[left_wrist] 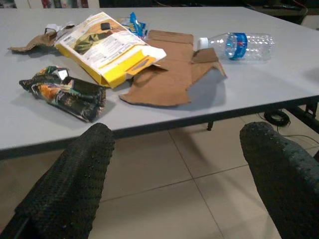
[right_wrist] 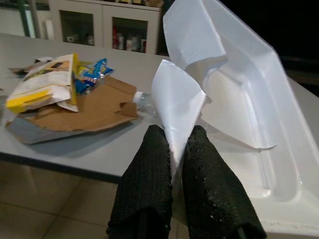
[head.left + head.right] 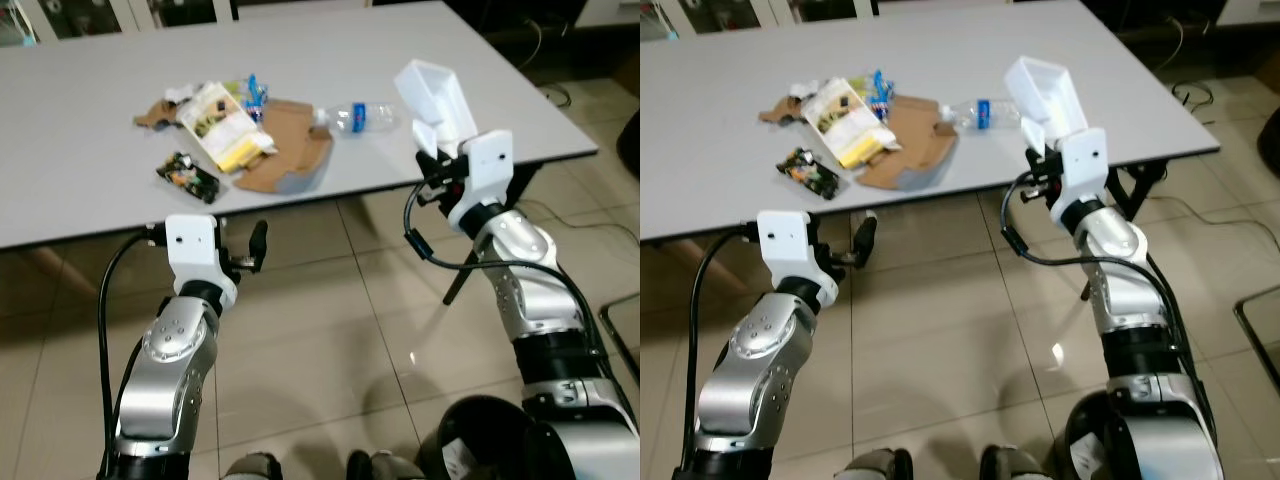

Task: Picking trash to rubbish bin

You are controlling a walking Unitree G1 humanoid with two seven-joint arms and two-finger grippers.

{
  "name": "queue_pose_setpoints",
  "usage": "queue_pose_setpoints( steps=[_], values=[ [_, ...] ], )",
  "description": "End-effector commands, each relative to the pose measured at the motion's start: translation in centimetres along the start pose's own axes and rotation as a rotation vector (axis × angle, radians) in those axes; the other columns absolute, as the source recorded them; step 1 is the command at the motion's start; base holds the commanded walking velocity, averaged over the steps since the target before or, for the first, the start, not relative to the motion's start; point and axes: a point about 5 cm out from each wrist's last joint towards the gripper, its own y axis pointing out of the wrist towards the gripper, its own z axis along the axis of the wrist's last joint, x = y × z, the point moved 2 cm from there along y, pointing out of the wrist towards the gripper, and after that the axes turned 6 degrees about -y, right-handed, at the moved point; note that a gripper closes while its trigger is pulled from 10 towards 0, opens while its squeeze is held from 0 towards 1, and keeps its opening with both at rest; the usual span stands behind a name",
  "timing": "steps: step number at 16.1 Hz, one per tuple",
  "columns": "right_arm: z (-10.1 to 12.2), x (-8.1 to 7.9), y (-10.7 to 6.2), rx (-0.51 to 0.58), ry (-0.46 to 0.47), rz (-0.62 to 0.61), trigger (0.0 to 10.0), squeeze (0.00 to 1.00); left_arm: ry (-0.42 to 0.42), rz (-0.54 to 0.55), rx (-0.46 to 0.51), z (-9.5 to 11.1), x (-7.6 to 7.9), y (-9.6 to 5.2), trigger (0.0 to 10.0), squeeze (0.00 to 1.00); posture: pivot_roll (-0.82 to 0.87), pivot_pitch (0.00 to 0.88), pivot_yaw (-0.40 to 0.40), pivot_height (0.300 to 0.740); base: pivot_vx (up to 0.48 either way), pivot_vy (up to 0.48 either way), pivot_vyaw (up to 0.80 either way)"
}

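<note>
My right gripper point(image 2: 172, 137) is shut on a torn white plastic tray point(image 3: 435, 95), held up over the near right edge of the grey table point(image 3: 80, 190). On the table lie a clear plastic bottle point(image 3: 362, 117), flattened brown cardboard point(image 3: 285, 150), a yellow and white box point(image 3: 222, 125), a dark snack wrapper point(image 3: 188, 177), a blue wrapper point(image 3: 255, 92) and a brown scrap point(image 3: 155, 112). My left gripper point(image 1: 177, 133) is open with nothing in it, in front of the table edge, facing the wrapper.
Tiled floor runs under and in front of the table. A dark round container point(image 3: 475, 440) sits low by my right side. Cables point(image 3: 555, 95) lie on the floor past the table's right end, and a metal frame point(image 3: 620, 320) stands at the right edge.
</note>
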Motion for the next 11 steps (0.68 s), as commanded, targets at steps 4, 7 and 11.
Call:
queue_pose_setpoints(
  steps=[4, 7, 11],
  values=[
    [0.57, -0.49, 0.24, 0.023, -0.010, 0.015, 10.0, 0.00, -0.010, -0.002, 0.014, 0.27, -0.25, -0.11, 10.0, 0.00, -0.04, 0.152, 0.036, 0.740, 0.074, 0.000, 0.00],
    [0.61, -0.56, 0.25, 0.025, -0.010, 0.016, 10.0, 0.00, -0.003, 0.031, 0.015, 0.28, -0.89, -0.19, 10.0, 0.00, -0.04, 0.156, 0.038, 0.740, 0.310, 0.089, 0.00],
    [0.45, -0.68, 0.17, 0.026, -0.002, 0.015, 10.0, 0.00, 0.003, 0.035, 0.013, 0.31, -1.10, -0.20, 10.0, 0.00, -0.04, 0.154, 0.040, 0.740, 0.312, 0.267, 0.00]
  ],
)
